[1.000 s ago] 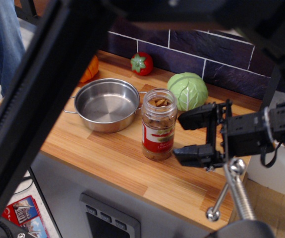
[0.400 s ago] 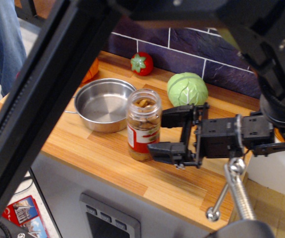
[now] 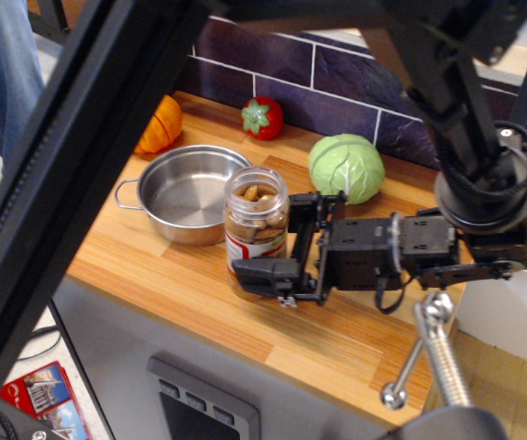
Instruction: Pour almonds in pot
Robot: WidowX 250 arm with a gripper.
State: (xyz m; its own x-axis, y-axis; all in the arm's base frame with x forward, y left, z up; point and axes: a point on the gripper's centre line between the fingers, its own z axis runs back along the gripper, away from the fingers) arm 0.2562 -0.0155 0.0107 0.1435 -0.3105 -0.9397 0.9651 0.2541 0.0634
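Upright, the lidless jar (image 3: 257, 229) of almonds (image 3: 256, 195) sits between the spread gripper (image 3: 281, 240); pot (image 3: 190, 192) empty.

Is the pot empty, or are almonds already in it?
Empty. The pot shows only bare shiny steel inside; the almonds are all in the upright jar beside it.

Jar (image 3: 256, 229) label shows red and white; print too blurred to read.
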